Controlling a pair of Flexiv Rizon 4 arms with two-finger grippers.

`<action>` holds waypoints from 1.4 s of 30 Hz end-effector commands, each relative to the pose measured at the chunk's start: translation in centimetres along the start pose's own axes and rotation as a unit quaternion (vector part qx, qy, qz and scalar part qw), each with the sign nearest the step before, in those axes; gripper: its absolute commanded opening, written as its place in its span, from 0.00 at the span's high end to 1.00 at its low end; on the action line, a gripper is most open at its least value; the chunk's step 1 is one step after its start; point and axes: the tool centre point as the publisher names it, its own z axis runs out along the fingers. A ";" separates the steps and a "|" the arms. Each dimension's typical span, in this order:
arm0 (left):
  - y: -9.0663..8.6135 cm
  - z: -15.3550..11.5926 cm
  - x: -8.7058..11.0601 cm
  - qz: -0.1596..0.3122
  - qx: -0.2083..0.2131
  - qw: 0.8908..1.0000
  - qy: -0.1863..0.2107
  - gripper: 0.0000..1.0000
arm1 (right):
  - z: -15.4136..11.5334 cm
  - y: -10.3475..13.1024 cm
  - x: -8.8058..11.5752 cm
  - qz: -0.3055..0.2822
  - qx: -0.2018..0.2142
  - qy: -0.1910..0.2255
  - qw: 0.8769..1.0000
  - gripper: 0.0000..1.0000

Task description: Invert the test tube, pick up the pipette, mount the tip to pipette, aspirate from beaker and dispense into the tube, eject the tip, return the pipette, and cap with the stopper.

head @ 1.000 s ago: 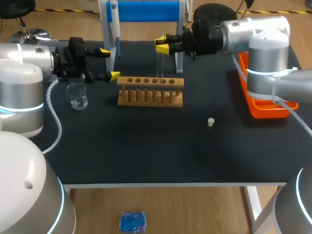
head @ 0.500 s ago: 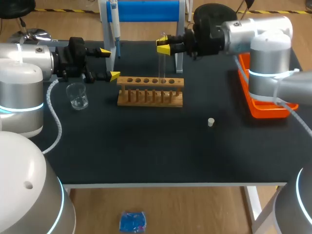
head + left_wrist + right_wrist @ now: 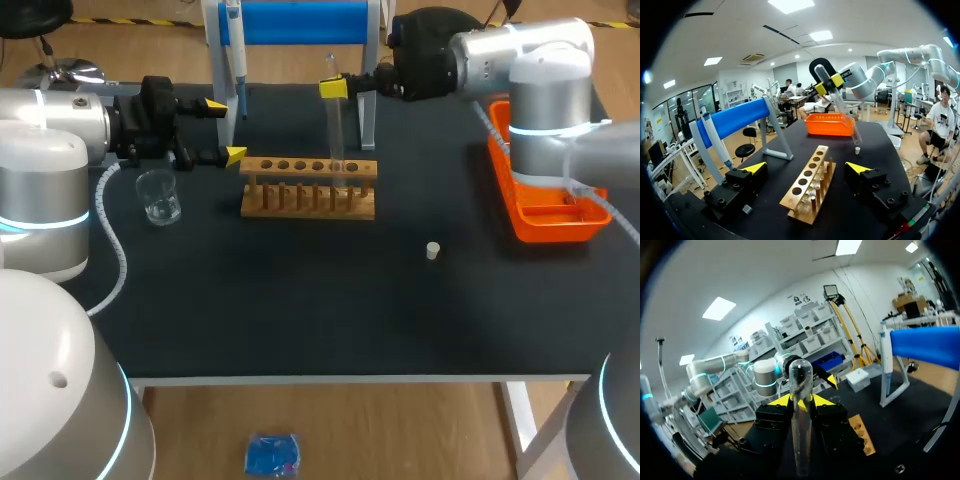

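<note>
Test tube clamped in right jaws; left jaws apart.

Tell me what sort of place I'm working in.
Most likely a lab bench set up for liquid handling: a wooden tube rack, a glass beaker and a pipette hanging on its stand share the black table, and the right gripper is shut on a test tube.

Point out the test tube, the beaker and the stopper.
test tube point(image 3: 335, 130), head view, mid-length of the glass.
beaker point(image 3: 158, 200), head view, its glass wall.
stopper point(image 3: 432, 250), head view, its top.
</note>
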 end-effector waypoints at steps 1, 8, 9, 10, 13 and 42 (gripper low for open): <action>0.0 0.0 0.0 0.000 -0.001 1.000 0.001 0.00 | 0.2 0.0 -0.8 0.289 0.008 -0.021 0.957 1.00; 0.0 0.0 0.0 0.000 -0.001 1.000 0.001 0.00 | 0.2 0.0 -0.8 0.289 0.008 -0.021 0.957 1.00; 0.0 0.0 0.0 0.000 -0.001 1.000 0.001 0.00 | 0.2 0.0 -0.8 0.289 0.008 -0.021 0.957 1.00; 0.0 0.0 0.0 0.000 -0.001 1.000 0.001 0.00 | 0.2 0.0 -0.8 0.289 0.008 -0.021 0.957 1.00; 0.0 0.0 0.0 0.000 -0.001 1.000 0.001 0.00 | 0.2 -0.1 -0.9 0.310 -0.005 -0.013 0.951 1.00; 0.0 0.0 0.0 0.000 -0.001 1.000 0.001 0.00 | 0.1 -0.8 -2.3 0.509 -0.022 0.034 0.860 1.00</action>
